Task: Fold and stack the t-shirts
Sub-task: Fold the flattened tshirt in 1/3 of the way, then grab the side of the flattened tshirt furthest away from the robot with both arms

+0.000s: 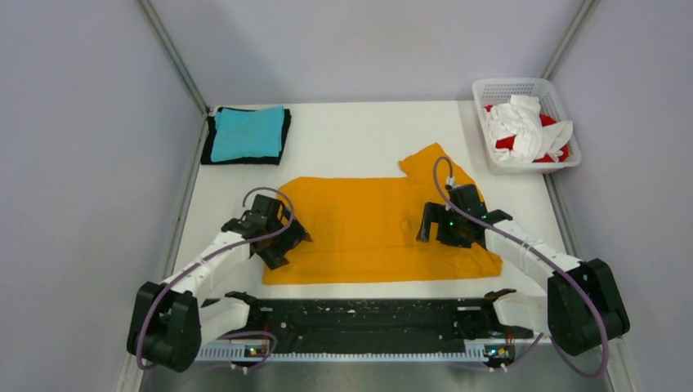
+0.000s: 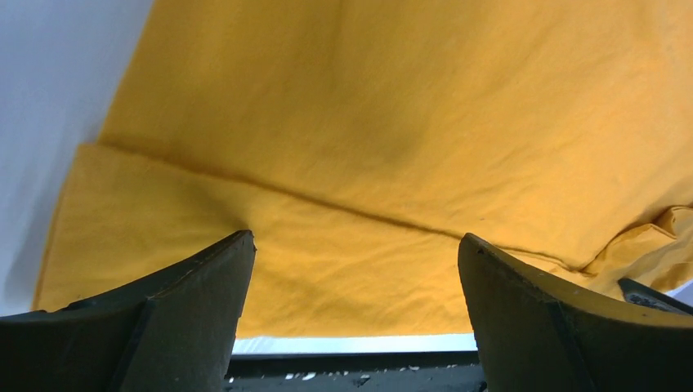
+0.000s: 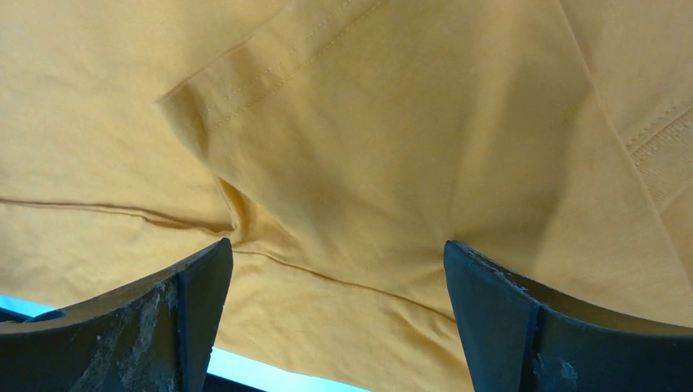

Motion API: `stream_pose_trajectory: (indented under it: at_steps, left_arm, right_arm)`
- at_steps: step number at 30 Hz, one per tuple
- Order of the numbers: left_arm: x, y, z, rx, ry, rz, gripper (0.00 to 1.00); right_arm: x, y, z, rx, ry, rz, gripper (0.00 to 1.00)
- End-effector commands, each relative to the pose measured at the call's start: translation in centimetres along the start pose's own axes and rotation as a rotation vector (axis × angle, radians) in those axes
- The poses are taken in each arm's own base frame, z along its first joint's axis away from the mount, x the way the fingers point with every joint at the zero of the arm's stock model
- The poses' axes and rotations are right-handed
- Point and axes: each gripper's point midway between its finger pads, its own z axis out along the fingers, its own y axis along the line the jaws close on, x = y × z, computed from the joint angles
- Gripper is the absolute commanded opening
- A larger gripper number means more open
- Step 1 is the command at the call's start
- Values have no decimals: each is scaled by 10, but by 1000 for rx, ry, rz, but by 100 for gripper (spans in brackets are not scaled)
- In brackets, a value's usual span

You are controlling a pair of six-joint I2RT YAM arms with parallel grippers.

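Both pairs of jaws stand wide, holding nothing: the left gripper (image 2: 355, 245) at the orange-yellow t-shirt's (image 1: 368, 224) lower-left edge, the right gripper (image 3: 339, 249) over its folded-in sleeve, centre right. Open table (image 1: 359, 139) lies above the shirt, between the folded teal t-shirt (image 1: 248, 133) upper left and the basket (image 1: 490, 86) upper right.

We see a flat white table (image 1: 359, 135) boxed in by plain pale grey walls (image 1: 359, 41) at the back and on both sides. Two thin grey metal posts (image 1: 174, 55) rise slanting from its far corners. At the far right corner we find a rectangular white plastic lattice basket (image 1: 513, 82), resting on the tabletop close to the right wall. Along the near edge lies a long black flat panel (image 1: 359, 322) flecked with white, and just in front of it a pale toothed strip (image 1: 359, 353).
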Motion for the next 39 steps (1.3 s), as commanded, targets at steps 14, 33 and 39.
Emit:
stream_pose_trajectory:
  at_steps: [14,33,39]
  left_arm:
    - [-190,-85,-34,-175,-428,214,92]
    - [-213,-86,80,-133,-102,436,70]
    - [-207,-77,90,-140,-57,515,59]
  right_arm:
    - [-164,61,-47,-74,-416,-48,99]
    - [-181,35,-25,-4,-380,2,99]
    - [-183,33,-21,2,-373,-8,99]
